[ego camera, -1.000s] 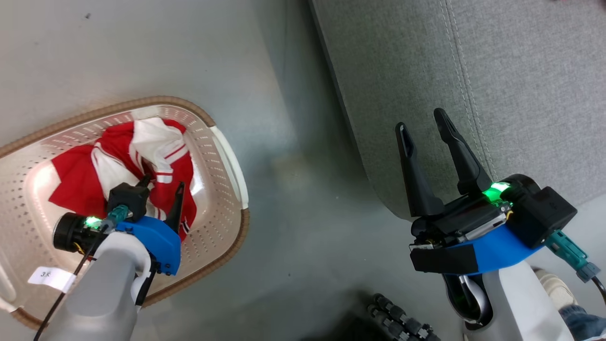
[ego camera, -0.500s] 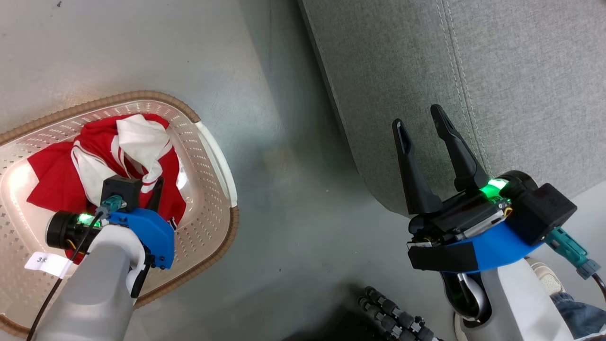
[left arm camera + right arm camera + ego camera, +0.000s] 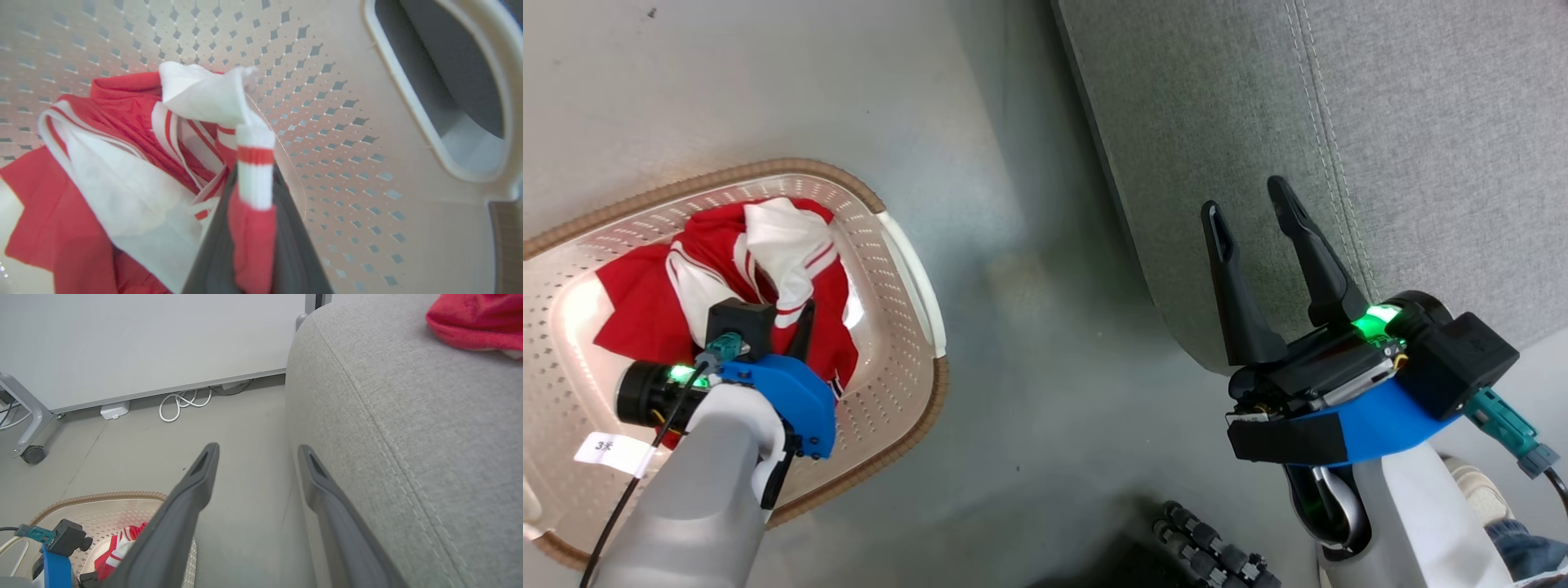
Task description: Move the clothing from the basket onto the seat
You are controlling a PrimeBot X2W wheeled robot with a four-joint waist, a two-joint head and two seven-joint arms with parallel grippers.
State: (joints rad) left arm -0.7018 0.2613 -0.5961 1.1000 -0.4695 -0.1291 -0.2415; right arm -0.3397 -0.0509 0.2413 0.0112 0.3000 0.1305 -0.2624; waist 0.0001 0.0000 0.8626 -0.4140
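1. My left tool (image 3: pixel 254 183) is clamped tight on the red-and-white banded cuff (image 3: pixel 255 141) of a soft red garment with white panels and thin stripes (image 3: pixel 768 253) (the rest lies bunched below).
2. That garment sits in the cream perforated plastic basket with a brown woven-look rim (image 3: pixel 768 167), at the left of the head view, on the grey floor (image 3: pixel 1029 327).
3. My right tool (image 3: pixel 1245 200) stands wide, holding nothing, lower right, over the edge of the large grey woven-fabric seat cushion (image 3: pixel 1421 122).
4. A second red fabric garment (image 3: pixel 478 318) lies on that cushion, upper right of the right wrist view.

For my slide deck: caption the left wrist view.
Left gripper shut on red-and-white clothing inside the basket.
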